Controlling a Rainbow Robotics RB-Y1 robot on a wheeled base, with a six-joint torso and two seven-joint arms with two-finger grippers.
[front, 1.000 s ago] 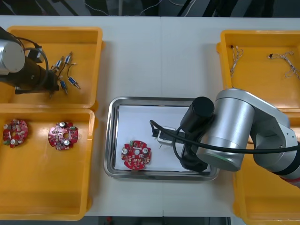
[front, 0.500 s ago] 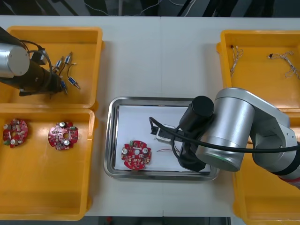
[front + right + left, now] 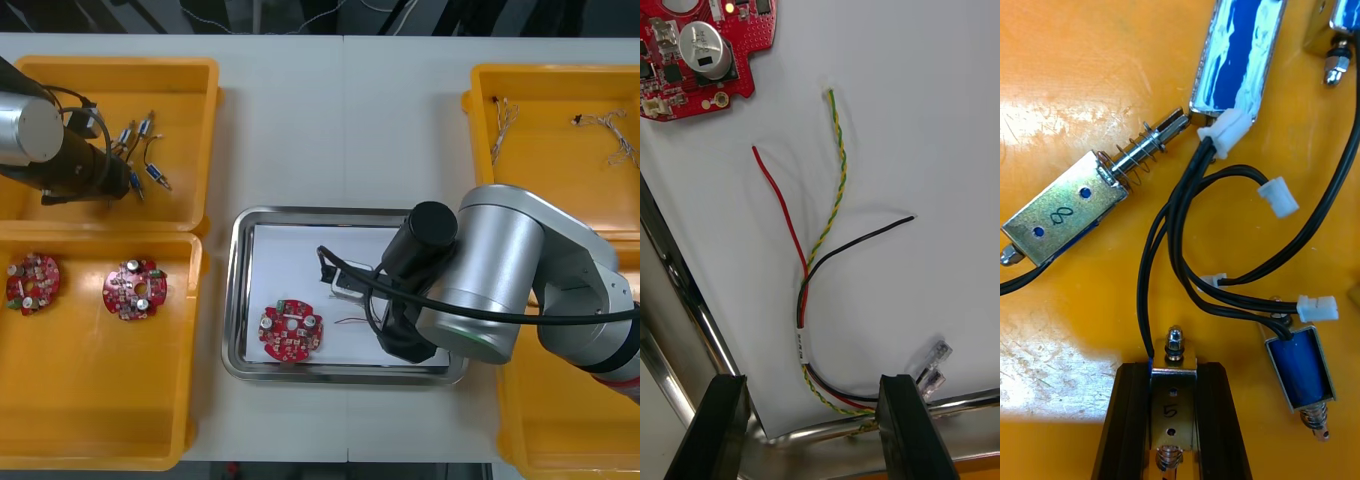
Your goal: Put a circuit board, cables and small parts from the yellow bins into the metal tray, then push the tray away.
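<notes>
Left gripper (image 3: 1174, 373) around metal part (image 3: 1173, 397), right (image 3: 812, 384) above tray (image 3: 237, 300)

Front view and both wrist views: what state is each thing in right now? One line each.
Left pincer: shut on a small part, in the far left bin.
Right pincer: open, low over the tray.
Cable: loose on the tray's white liner, not gripped.
Board: flat in the tray.
Tray: between the bins, not yet pushed away.

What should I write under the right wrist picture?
Open right gripper over a red, black and yellow cable in the metal tray, near a circuit board.
</notes>
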